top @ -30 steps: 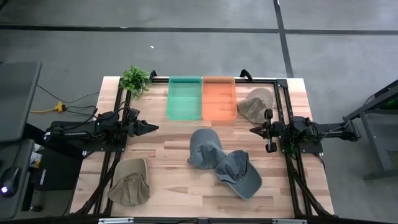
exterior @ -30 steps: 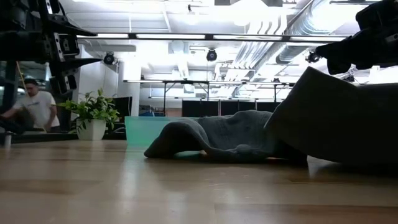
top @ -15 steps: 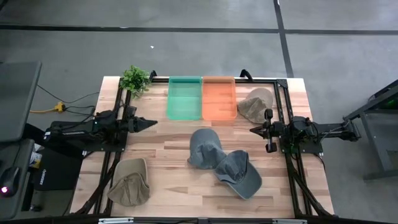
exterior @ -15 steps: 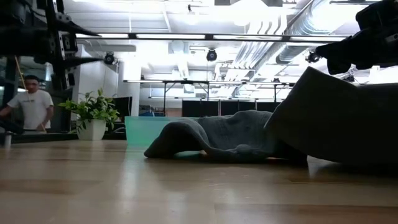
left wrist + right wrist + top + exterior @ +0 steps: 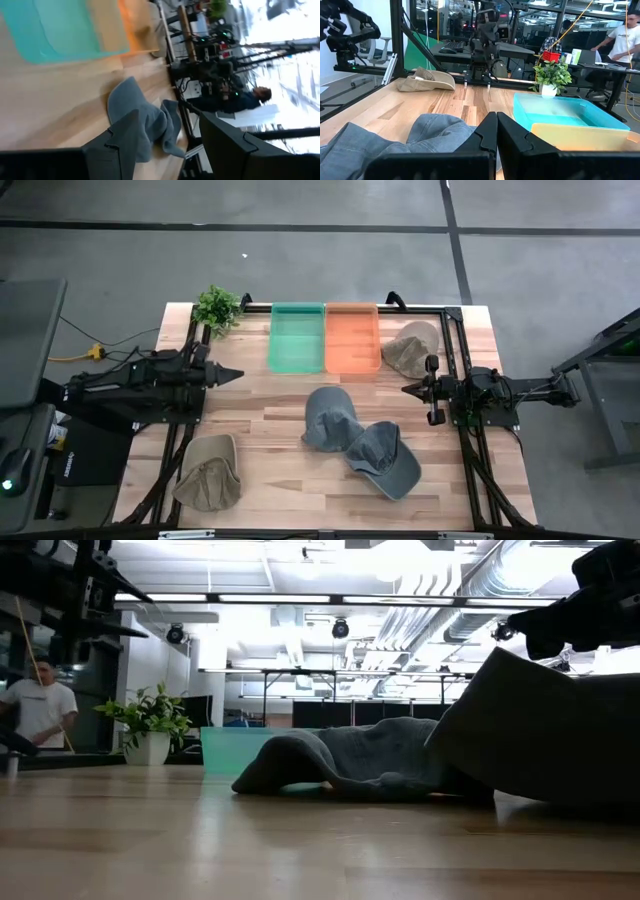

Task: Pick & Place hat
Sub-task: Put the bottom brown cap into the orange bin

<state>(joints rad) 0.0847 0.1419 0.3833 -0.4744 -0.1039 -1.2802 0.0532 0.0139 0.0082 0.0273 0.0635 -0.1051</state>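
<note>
Two grey caps lie mid-table, one (image 5: 329,418) overlapped by the other (image 5: 385,459) nearer the front edge. One khaki hat (image 5: 208,472) rests near the left front corner. Another khaki hat (image 5: 410,347) lies by the orange tray (image 5: 352,337). A green tray (image 5: 297,337) sits beside the orange one. My left gripper (image 5: 238,373) hovers open at the table's left side, with the grey cap (image 5: 140,107) well ahead of it. My right gripper (image 5: 405,389) hangs shut at the right side, above the table, short of the grey cap (image 5: 420,132).
A potted plant (image 5: 217,307) stands at the far left corner. Black frame rails (image 5: 455,330) run along both table sides and the far edge. Bare wood (image 5: 270,395) lies between the left gripper and the caps. A person (image 5: 40,710) stands in the room beyond.
My left arm has drawn back toward the table's left edge and a little toward the far edge, away from the caps. The hats and my right arm have stayed where they were.
</note>
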